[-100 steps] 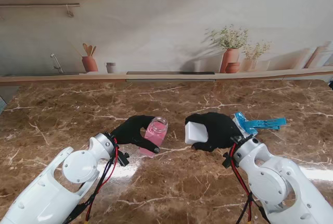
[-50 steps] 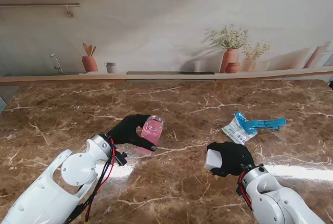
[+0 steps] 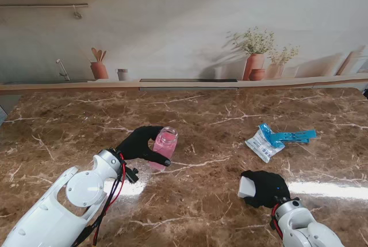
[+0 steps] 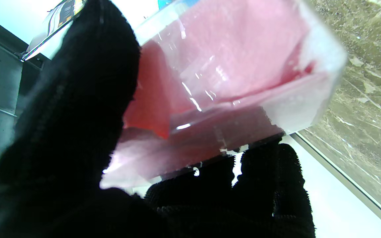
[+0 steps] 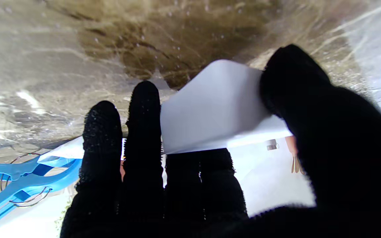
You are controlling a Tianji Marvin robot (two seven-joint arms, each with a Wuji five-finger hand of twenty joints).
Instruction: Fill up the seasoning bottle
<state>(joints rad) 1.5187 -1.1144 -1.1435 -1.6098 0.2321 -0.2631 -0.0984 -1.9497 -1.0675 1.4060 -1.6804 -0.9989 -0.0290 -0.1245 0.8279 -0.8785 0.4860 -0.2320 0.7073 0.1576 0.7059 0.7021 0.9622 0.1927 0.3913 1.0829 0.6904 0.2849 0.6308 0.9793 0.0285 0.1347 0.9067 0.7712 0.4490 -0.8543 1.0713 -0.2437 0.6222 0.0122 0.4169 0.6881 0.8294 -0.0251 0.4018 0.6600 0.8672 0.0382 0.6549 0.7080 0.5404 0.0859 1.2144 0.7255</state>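
Over the marble countertop (image 3: 218,109), my left hand (image 3: 140,143) wraps its black-gloved fingers (image 4: 270,185) around the seasoning bottle (image 3: 163,147), a clear jar filled with pink seasoning, tilted with its open mouth toward the back wall. The bottle sits left of centre, its base low over the marble; I cannot tell whether it touches. My right hand (image 3: 265,188), nearer to me on the right, pinches a white lid (image 3: 247,187) between thumb and fingers (image 5: 144,132), low over the stone. Farther from me on the right lie a seasoning sachet (image 3: 260,145) and a blue clip (image 3: 292,136), touching each other, well apart from both hands.
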